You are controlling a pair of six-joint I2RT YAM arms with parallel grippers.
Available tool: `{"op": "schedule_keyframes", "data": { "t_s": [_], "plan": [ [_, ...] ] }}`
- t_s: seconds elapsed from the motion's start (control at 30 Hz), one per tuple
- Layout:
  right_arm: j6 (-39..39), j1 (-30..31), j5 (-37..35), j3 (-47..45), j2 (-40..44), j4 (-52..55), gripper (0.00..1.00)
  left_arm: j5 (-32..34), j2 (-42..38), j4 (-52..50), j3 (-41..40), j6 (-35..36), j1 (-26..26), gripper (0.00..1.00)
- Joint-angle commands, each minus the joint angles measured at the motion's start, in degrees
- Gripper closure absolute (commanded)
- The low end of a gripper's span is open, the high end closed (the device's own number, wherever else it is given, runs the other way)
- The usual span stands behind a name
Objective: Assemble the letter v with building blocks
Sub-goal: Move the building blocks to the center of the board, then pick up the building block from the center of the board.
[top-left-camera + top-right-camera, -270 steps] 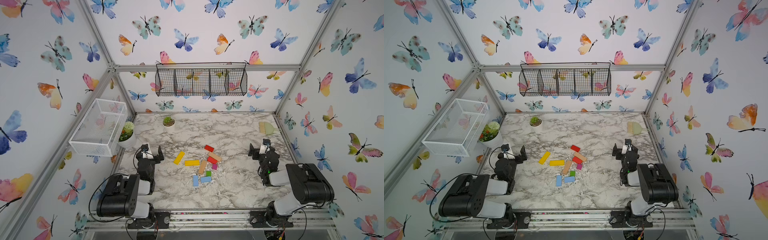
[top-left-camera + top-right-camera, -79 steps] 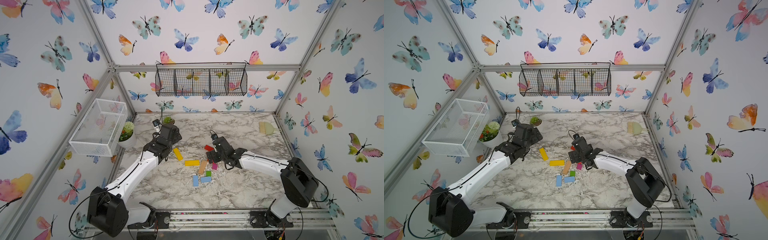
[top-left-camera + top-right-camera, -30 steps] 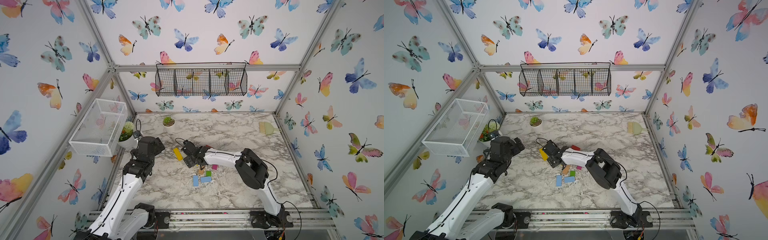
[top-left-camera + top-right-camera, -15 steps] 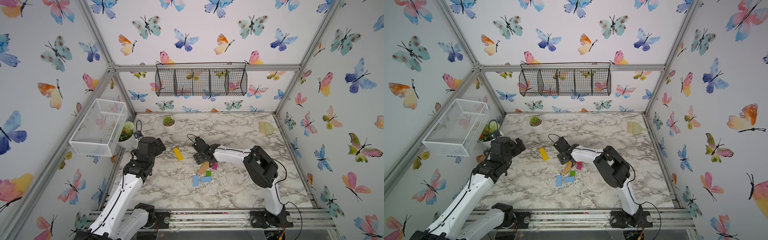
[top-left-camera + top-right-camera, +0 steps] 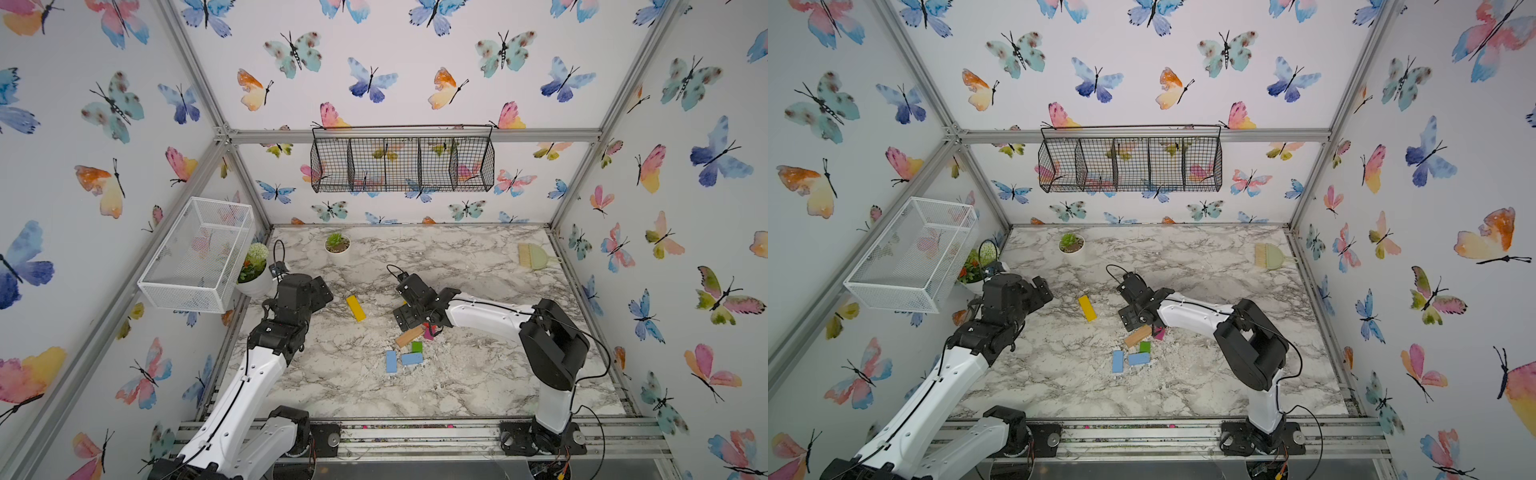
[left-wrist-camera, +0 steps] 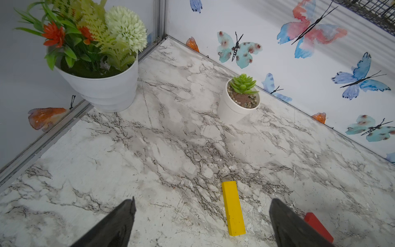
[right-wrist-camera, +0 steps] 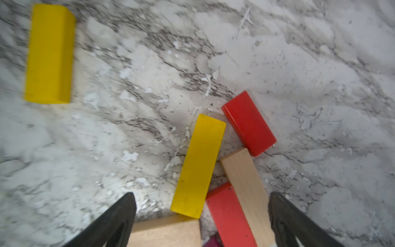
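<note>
In the right wrist view my right gripper [image 7: 202, 196] stands open just above a cluster of building blocks. Between its fingers lie a yellow bar [image 7: 198, 165], a tan bar [image 7: 245, 188], a red bar [image 7: 229, 216] and another tan bar [image 7: 166, 232]. A second red bar [image 7: 249, 123] lies beyond them. The other yellow bar [image 5: 355, 308] lies apart, to the left. My left gripper [image 6: 203, 201] is open and empty, short of that yellow bar [image 6: 233, 207]. In both top views a green cube [image 5: 417, 346], a magenta cube [image 5: 1158, 331] and two light-blue bars [image 5: 390, 361] sit in front of the right gripper [image 5: 417, 320].
A white pot of flowers [image 6: 96, 59] stands in the back left corner, and a small succulent pot [image 6: 239, 100] stands near the back wall. A green brush [image 5: 534, 255] lies at the back right. A white wire basket [image 5: 195, 253] hangs on the left wall.
My right gripper has moved to the right, away from the lone yellow bar and over the block cluster. The left arm has hardly moved. Both grippers stay open.
</note>
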State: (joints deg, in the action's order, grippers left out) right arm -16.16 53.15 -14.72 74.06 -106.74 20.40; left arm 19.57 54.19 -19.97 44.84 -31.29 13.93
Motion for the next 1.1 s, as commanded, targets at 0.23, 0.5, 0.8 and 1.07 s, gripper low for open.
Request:
{"op": "schedule_keyframes", "data": {
  "t_s": [0.23, 0.5, 0.8, 1.07],
  "plan": [
    [-3.6, 9.8, 9.0, -3.4, 0.1, -1.8, 0.02, -2.0, 0.8, 1.4, -0.1, 0.1, -0.4, 0.02],
    [-5.5, 14.2, 10.9, -4.7, -1.6, -1.5, 0.01, -2.0, 0.1, 1.2, -0.1, 0.2, -0.6, 0.02],
    [-6.9, 14.5, 13.3, -5.6, -2.8, -1.3, 0.02, -2.2, 0.1, 1.2, -0.2, 0.2, -0.6, 0.02],
    [-7.2, 14.6, 16.5, -5.8, -4.0, -1.1, 0.04, -2.1, 0.1, 1.2, -0.3, 0.3, -0.6, 0.02]
  ]
}}
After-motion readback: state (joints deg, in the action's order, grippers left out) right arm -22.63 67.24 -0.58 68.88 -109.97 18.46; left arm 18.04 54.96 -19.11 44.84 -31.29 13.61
